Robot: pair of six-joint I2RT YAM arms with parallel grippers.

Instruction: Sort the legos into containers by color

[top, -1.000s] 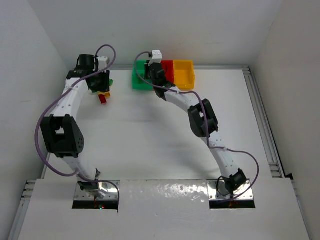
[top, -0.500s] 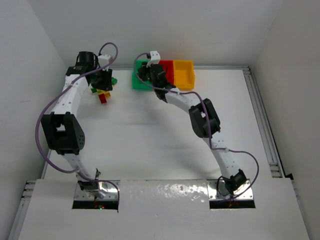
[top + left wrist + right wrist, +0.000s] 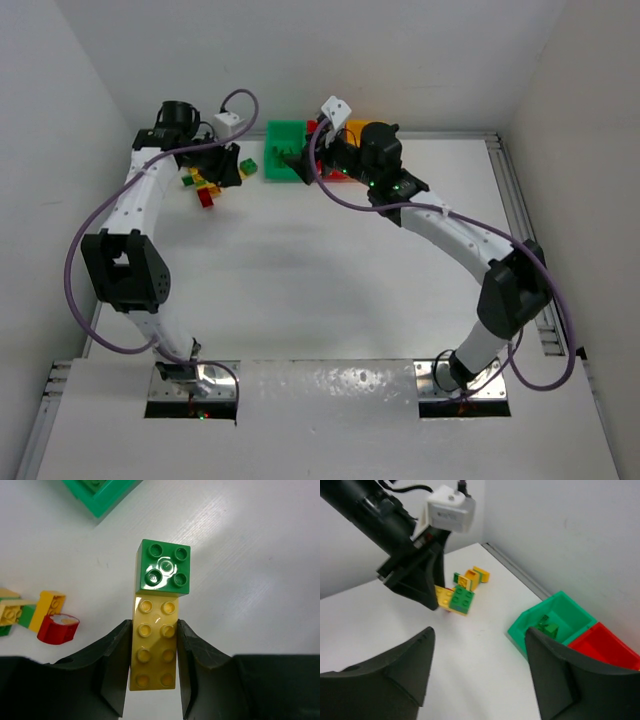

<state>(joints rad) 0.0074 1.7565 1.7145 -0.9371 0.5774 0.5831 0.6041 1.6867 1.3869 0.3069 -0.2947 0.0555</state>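
Left arm's got a lego stack pinched, right arm's fingers are wide open by the bins

The left gripper (image 3: 152, 629) is squeezing a long yellow brick (image 3: 152, 655) by its sides, with a green brick (image 3: 165, 573) stuck on the far end. It's over the white table (image 3: 250, 555), a bit left of the green bin (image 3: 280, 135). The right gripper (image 3: 479, 634) is spread with nothing in it. It sits near that green bin, which has a green piece (image 3: 547, 626) inside and the red bin (image 3: 607, 647) touching its side. A few loose legos (image 3: 200, 187) lie by the left arm.
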